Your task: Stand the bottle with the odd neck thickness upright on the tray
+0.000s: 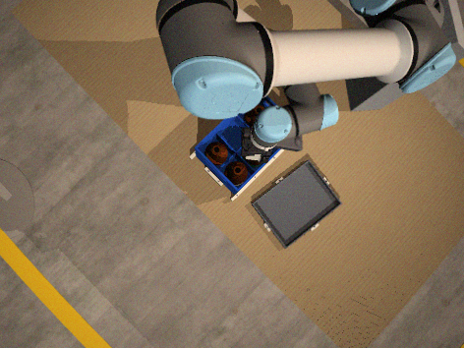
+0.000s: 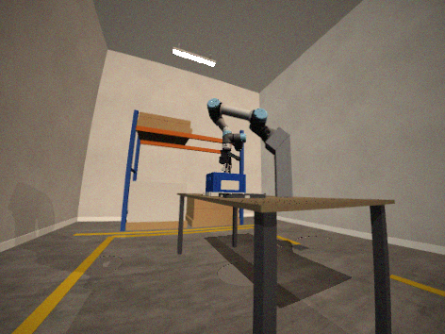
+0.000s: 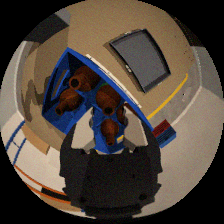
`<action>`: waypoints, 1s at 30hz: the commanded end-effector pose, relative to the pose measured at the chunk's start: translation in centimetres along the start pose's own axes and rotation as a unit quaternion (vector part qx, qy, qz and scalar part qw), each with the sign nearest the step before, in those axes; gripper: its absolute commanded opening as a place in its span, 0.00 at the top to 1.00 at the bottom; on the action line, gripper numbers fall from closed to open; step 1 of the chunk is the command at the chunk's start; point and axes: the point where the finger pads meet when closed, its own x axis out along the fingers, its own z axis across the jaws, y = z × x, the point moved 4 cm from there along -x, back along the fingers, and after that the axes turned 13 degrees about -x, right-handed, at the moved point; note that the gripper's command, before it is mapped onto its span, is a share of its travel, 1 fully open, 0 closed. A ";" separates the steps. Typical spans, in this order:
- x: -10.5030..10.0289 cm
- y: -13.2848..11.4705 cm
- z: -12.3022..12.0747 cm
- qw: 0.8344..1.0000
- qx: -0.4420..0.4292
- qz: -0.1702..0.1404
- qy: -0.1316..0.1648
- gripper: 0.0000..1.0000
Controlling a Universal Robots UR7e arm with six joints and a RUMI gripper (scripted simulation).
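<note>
Fingers partly parted above crate (image 3: 52, 95)

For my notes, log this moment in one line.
gripper: partly open, above bottle in crate | holding: nothing | tray: no bottle

Arm (image 1: 339, 51) folded, wrist pointing down; gripper (image 3: 111, 136) partly open (fingers straight), holding nothing.

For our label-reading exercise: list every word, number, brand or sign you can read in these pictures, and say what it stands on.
None can be read: the blue crate, the brown bottles, the grey tray, the arm and the shelf rack show no readable lettering.
</note>
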 end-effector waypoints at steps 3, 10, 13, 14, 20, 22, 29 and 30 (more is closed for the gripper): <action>0.6 0.0 0.0 1.000 0.000 -0.001 0.000 0.62; 0.8 0.0 0.0 1.000 0.000 -0.001 0.000 0.62; 0.9 0.0 0.0 1.000 0.000 -0.001 0.000 0.62; 0.9 0.0 0.0 1.000 0.000 -0.001 0.000 0.62; 0.9 0.0 0.0 1.000 0.000 -0.001 0.000 0.62; 0.9 0.0 0.0 1.000 0.000 -0.001 0.000 0.62; 0.9 0.0 0.0 1.000 0.000 -0.001 0.000 0.62; 0.9 0.0 0.0 1.000 0.000 -0.001 0.000 0.62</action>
